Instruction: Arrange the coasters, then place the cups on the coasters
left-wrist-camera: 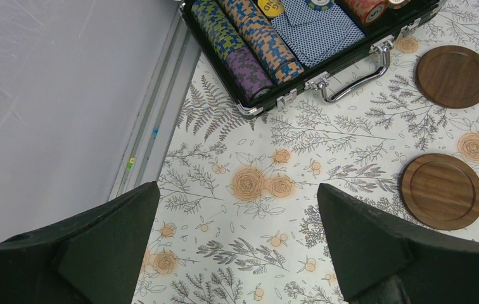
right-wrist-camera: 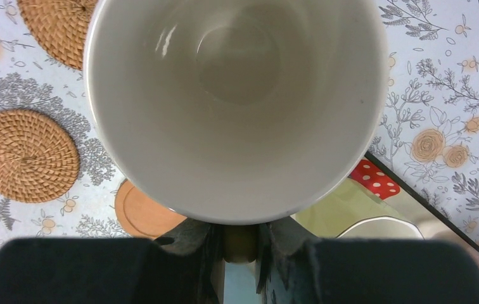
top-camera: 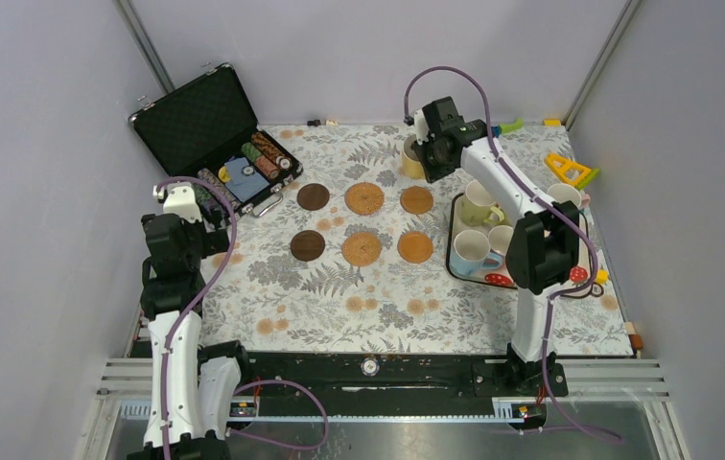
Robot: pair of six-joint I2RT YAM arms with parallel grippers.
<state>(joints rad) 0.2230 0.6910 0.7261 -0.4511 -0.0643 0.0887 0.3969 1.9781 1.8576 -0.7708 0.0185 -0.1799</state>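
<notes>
Six coasters lie in two rows of three: dark brown wood [top-camera: 313, 196] [top-camera: 307, 245], tan woven [top-camera: 364, 198] [top-camera: 361, 248], orange cork [top-camera: 416, 199] [top-camera: 415, 246]. My right gripper [top-camera: 424, 151] [right-wrist-camera: 240, 244] is shut on the handle of a yellow cup [top-camera: 410, 158], held just behind the back cork coaster. Its white inside [right-wrist-camera: 237, 95] fills the right wrist view. More cups stand in the tray [top-camera: 455, 261]: pale green [top-camera: 479, 203], blue [top-camera: 471, 253] and others partly hidden by the arm. My left gripper [top-camera: 210, 216] [left-wrist-camera: 238, 190] hangs open over bare cloth beside the two brown coasters [left-wrist-camera: 453, 76] [left-wrist-camera: 443, 190].
An open black case of poker chips [top-camera: 215, 134] [left-wrist-camera: 300, 38] stands at the back left, close to my left gripper. A yellow toy [top-camera: 570, 171] lies at the back right. Walls close in the left, back and right sides.
</notes>
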